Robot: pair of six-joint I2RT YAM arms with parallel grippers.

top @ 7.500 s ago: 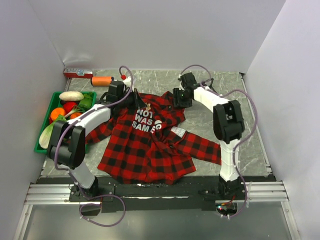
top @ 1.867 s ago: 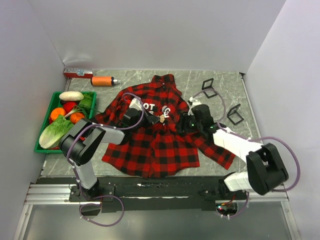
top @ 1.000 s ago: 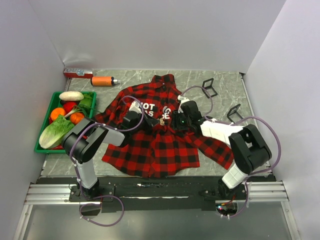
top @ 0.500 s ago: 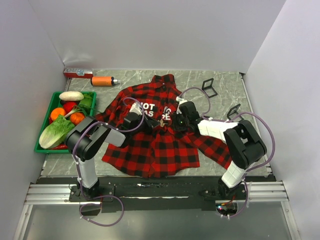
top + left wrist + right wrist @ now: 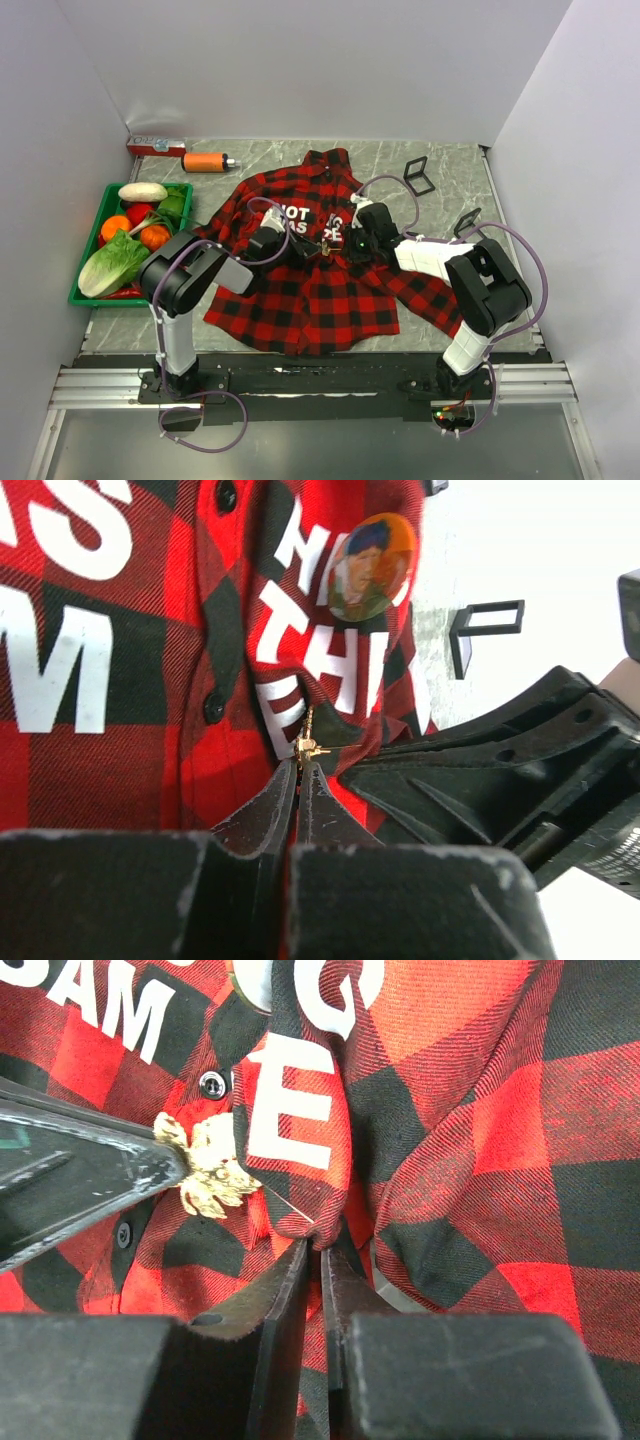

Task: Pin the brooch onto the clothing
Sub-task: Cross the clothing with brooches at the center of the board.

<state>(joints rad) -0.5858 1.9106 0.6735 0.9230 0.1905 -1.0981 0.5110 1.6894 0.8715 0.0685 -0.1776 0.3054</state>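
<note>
Here, left end effector (image 5: 298, 772) pinches brooch (image 5: 306, 744).

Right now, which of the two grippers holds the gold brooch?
The left gripper: its jaws are shut on the gold brooch, while the right gripper pinches a fold of the shirt.
</note>
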